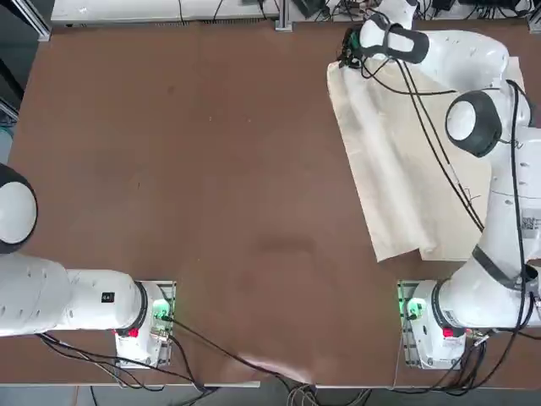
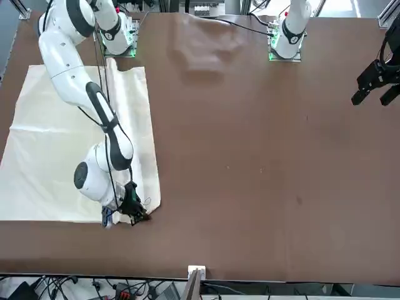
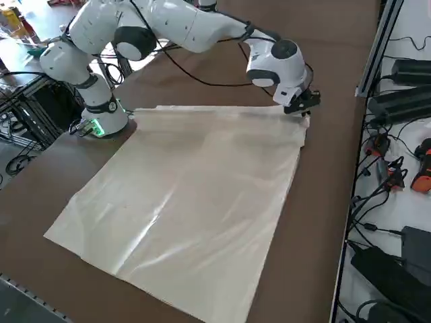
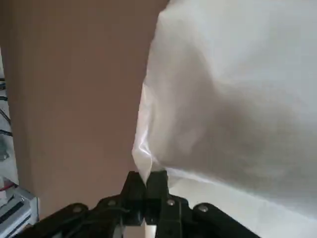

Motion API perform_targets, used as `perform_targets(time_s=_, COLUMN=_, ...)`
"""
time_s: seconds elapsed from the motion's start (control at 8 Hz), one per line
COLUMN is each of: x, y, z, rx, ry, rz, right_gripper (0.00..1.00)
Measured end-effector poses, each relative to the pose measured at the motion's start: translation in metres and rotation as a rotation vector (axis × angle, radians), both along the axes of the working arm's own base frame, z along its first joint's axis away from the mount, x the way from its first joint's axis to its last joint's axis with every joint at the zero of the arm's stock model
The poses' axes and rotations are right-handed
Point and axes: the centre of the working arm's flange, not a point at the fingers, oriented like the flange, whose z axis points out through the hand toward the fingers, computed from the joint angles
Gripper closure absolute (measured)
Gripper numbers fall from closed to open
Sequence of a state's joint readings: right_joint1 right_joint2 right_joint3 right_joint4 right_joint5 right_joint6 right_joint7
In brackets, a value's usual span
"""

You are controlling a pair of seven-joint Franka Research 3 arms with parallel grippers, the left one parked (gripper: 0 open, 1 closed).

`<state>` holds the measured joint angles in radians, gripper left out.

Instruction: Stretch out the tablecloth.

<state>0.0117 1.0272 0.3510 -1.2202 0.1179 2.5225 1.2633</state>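
Your pincer is closed, with a pinch of the cloth at its corner between the tips. The rest spreads over the table from the pincer back toward your arm's base and out to your right. It looks thin, light and limp, likely to crease rather than slide flat; keep hold of that corner, edge included, and pull gently.

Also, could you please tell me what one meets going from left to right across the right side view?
Right arm's green-lit base → right gripper, shut on the tablecloth's edge → orange-and-black tool beyond the brown table.
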Motion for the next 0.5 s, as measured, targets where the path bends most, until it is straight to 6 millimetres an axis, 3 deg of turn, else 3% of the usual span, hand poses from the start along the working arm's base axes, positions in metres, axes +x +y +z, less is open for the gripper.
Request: perform_targets(time_s=0.5, x=0.0065, y=-0.0001, z=-0.0086, rx=0.05, ry=0.039, rz=-0.1, right_gripper=0.98)
